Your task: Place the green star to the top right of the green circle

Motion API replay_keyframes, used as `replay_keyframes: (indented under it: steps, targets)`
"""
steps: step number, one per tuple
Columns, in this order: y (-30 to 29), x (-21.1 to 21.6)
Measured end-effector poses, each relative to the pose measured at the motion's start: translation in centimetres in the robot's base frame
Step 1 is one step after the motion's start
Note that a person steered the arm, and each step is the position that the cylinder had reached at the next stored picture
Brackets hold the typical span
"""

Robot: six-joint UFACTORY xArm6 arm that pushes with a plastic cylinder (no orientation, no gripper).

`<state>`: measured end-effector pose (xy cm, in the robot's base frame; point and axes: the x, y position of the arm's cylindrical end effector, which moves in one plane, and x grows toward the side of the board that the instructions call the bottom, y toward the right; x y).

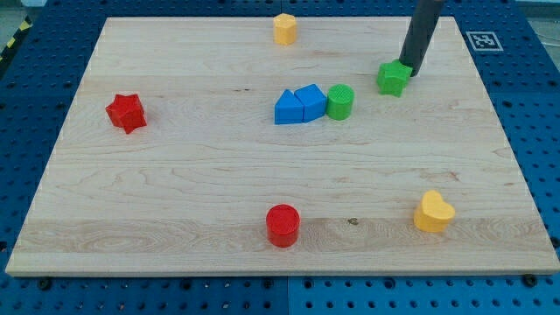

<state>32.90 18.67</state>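
A lab or test bench, by the look: a pale wooden board lies on a blue perforated table, with a printed marker tag at the board's corner.

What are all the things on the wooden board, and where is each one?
green star: 1, green, upper right, up-right of the green circle
green circle: 1, green, centre, touching the blue pair's right
blue blocks: 2, blue, centre, side by side
red star: 1, red, left
red cylinder: 1, red, bottom middle
yellow heart: 1, yellow, bottom right
yellow block: 1, yellow, top middle
wooden board: 1, light wood, on a blue pegboard
my tip: 1, dark rod, against the green star's upper right
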Motion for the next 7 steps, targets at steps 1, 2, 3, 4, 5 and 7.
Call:
replay_keyframes:
  steps: [1,2,3,4,5,7]
  targets:
    - [0.0,1.3]
    - [0.0,2.5]
    - [-0.8,2.8]
    - [-1.6,2.8]
    - [-1.6,2.6]
    - [-4.1,2.5]
